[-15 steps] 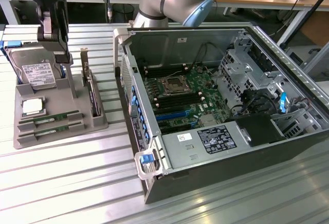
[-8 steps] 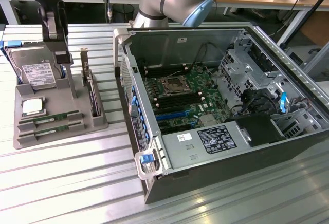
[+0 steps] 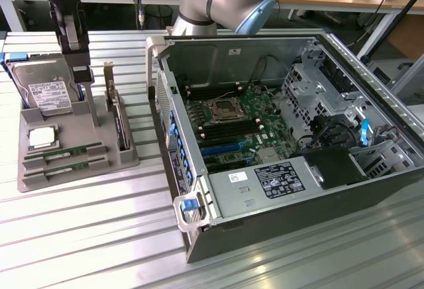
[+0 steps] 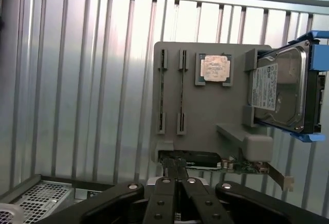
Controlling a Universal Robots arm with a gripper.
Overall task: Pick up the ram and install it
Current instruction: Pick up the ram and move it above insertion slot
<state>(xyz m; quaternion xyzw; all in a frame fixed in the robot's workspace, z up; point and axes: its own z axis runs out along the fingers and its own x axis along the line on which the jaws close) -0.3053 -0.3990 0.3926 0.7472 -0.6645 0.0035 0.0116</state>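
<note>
While the ram [image 3: 68, 151] is lying slotted in the grey tray [image 3: 40, 179] at the exterior view's left, pickup is not yet starting | hand [image 3: 81, 75] is hovering over the tray's near end, fingers [image 4: 163, 203] together, gripping nothing | installing is pending.

Ribbed metal table [image 3: 79, 236], grey parts tray [image 3: 86, 128], open computer case [image 3: 278, 226]
</note>
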